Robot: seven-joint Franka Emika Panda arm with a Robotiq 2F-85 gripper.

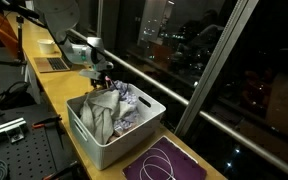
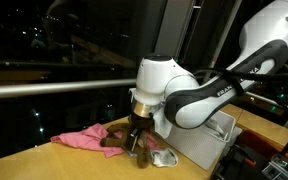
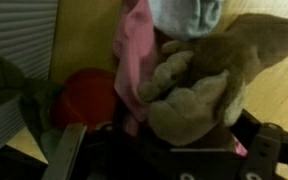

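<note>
The cloth [image 2: 79, 140] is pink, the plush toy [image 3: 202, 85] brown.

In an exterior view, bare counter [image 2: 39, 166] at lower left gives open passage. Centre is crowded by the pink cloth [image 2: 79, 138] and stuffed toy [image 2: 114, 146]; the white basket [image 2: 212, 145] just beside them blocks the lower right, the window rail [image 2: 54, 88] the back.

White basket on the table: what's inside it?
Crumpled laundry fills the white basket: a grey-beige garment and a pale patterned cloth lie on top. Whatever is underneath them, and the basket's bottom, is covered.
</note>
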